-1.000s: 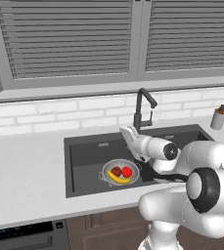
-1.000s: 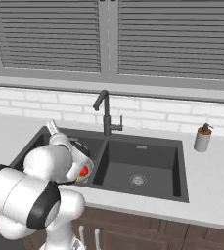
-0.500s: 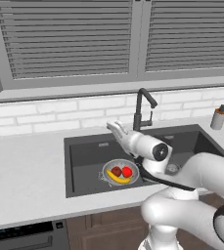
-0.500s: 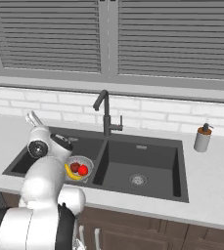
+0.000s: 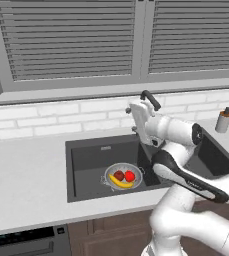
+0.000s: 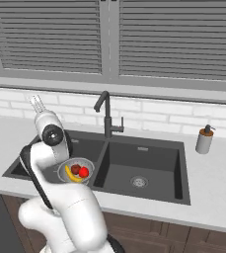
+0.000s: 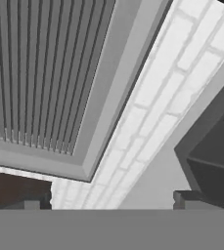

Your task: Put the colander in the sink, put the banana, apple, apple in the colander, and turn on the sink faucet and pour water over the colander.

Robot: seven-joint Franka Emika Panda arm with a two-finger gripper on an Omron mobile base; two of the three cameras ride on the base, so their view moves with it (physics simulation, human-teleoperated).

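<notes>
The colander (image 5: 122,175) sits in the left basin of the dark sink (image 5: 86,155), close to the wall that divides the two basins, and it holds the banana (image 5: 120,183) along its near side with the two apples behind it, the darker one (image 5: 118,175) to the left and the bright red one (image 5: 129,175) to the right. The right base view shows the same bowl (image 6: 76,170) with the fruit clear of the arm, and it lays open the right basin with its round silver drain (image 6: 139,182), which the arm covers in the left base view. The faucet (image 6: 105,116) stands whole in the right base view, behind the wall between the basins; in the left base view only its curved top (image 5: 150,98) peeks over the hand. The tool (image 6: 36,103) is raised above the left part of the sink, pointing up toward the tiled wall, its fingers spread and holding nothing; in the hand view its dark tips (image 7: 184,199) rise at the bottom, with window blinds (image 7: 40,73), white tiles (image 7: 157,93), pale table (image 7: 157,176) and a corner of the sink in front of them. A soap bottle (image 6: 203,140) stands on the table right of the sink
</notes>
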